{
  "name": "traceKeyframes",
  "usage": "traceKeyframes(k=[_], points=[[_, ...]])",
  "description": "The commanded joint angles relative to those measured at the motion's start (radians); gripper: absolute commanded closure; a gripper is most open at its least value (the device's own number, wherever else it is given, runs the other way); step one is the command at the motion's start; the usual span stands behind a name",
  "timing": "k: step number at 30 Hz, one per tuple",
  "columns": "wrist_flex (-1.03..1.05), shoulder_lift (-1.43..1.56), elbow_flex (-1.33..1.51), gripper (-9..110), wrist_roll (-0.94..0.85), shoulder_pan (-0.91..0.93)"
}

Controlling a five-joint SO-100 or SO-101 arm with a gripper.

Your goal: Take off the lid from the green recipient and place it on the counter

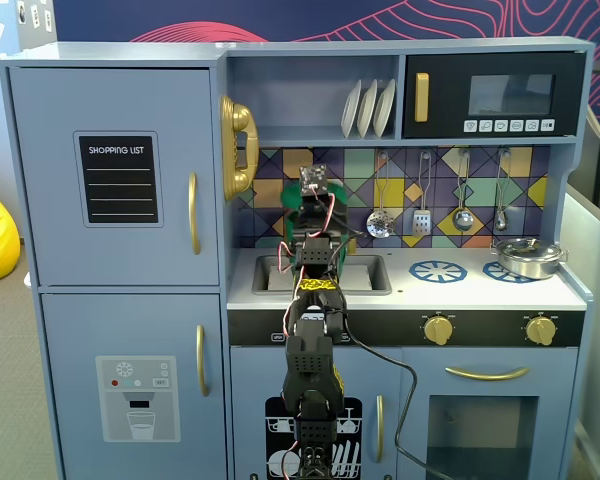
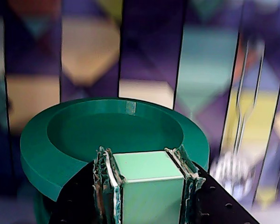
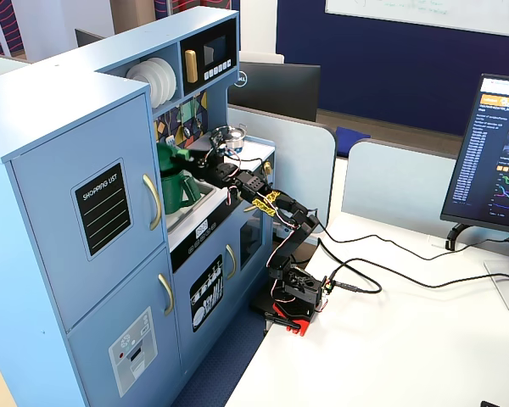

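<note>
In the wrist view, nearest the lens, the jaws [image 2: 149, 186] are clamped on the small light-green handle [image 2: 149, 179] that rises from the middle of the lid [image 2: 60, 149]; both ridged pads press flat against the handle's two sides. The lid is a flat, round, dark-green disc with a broad raised rim and a shallow dished centre, smooth and matte. Behind it the coloured tile backsplash [image 2: 88, 51] is blurred.

In a fixed view from the front, the black arm [image 1: 312, 370] stands before the toy kitchen [image 1: 120, 200] and reaches up over the sink [image 1: 365, 272]. The lid [image 1: 291, 197] shows only as green slivers on either side of the wrist, held up in front of the backsplash, above the level of the bench [image 1: 460, 290]. A silver pot [image 1: 528, 257] sits on the right burner ring, well apart from the arm.

In the side fixed view, the arm's base [image 3: 295, 292] is on the white desk [image 3: 407, 339], beside the kitchen. The green recipient [image 3: 175, 192] stands at the sink: a tall, dark-green, slightly tapered container with a lighter green strap on its side. The lid [image 3: 171, 153] hangs tilted just above its mouth, clear of the rim on the near side; whether the far edge touches cannot be told.
</note>
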Motion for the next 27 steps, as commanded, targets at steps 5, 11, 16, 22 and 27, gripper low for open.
traceKeyframes(k=[5, 11, 16, 22, 27], points=[[-0.023, 0.034, -0.129, 101, -0.003, 0.241], [-0.009, 0.040, -0.127, 101, 0.048, 0.480], [-0.115, 0.040, 0.029, 101, 0.054, 0.566], [-0.307, 0.003, 0.255, 101, 0.052, 0.566], [-0.451, -0.072, 0.373, 101, 0.054, 0.558]])
